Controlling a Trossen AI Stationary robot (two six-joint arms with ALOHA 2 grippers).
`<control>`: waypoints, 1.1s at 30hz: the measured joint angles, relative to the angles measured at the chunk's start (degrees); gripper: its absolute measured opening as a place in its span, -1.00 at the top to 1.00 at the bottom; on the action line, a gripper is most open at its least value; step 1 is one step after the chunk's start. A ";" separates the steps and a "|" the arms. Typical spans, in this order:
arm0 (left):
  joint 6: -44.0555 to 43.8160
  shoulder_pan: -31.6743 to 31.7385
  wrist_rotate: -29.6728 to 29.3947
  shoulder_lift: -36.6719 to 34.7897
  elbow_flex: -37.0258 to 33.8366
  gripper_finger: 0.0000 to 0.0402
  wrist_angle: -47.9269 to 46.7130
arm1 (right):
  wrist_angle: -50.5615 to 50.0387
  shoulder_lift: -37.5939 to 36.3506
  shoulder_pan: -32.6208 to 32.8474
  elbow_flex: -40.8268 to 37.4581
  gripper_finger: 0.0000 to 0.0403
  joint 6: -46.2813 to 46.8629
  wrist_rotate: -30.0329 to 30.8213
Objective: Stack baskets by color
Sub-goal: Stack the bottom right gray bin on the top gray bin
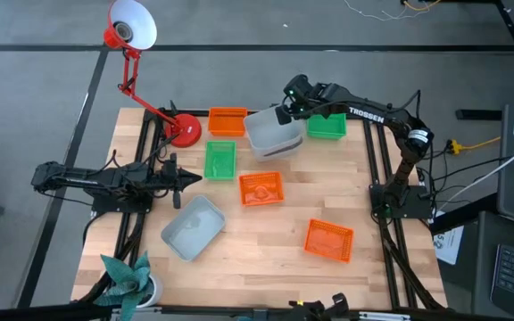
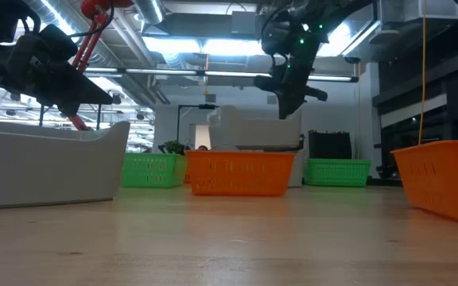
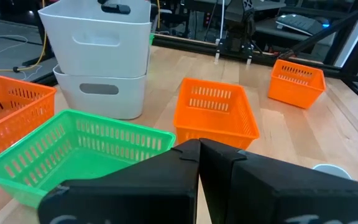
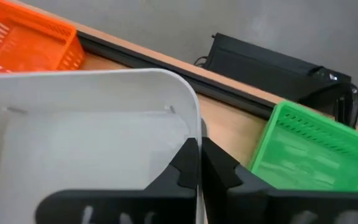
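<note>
High view: right gripper (image 1: 281,114) is clamped on a grey basket's (image 1: 273,132) rim near the far edge; third grey basket (image 1: 193,226) sits apart. Left wrist view: that basket hangs just above another, unseated; left gripper (image 3: 199,163) closed, empty. Orange and green unstacked

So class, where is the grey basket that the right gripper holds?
In the high view, the grey basket sits at the table's far side, between orange basket and green basket.
</note>
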 joint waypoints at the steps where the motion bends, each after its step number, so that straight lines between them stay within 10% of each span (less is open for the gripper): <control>1: 0.00 0.02 0.00 0.00 0.00 1.00 0.00 | 0.02 0.02 -0.03 -0.45 1.00 0.39 -0.01; 33: 0.00 0.01 0.00 0.00 0.00 1.00 -0.30 | 8.10 0.04 -0.71 -7.21 0.69 -3.71 0.97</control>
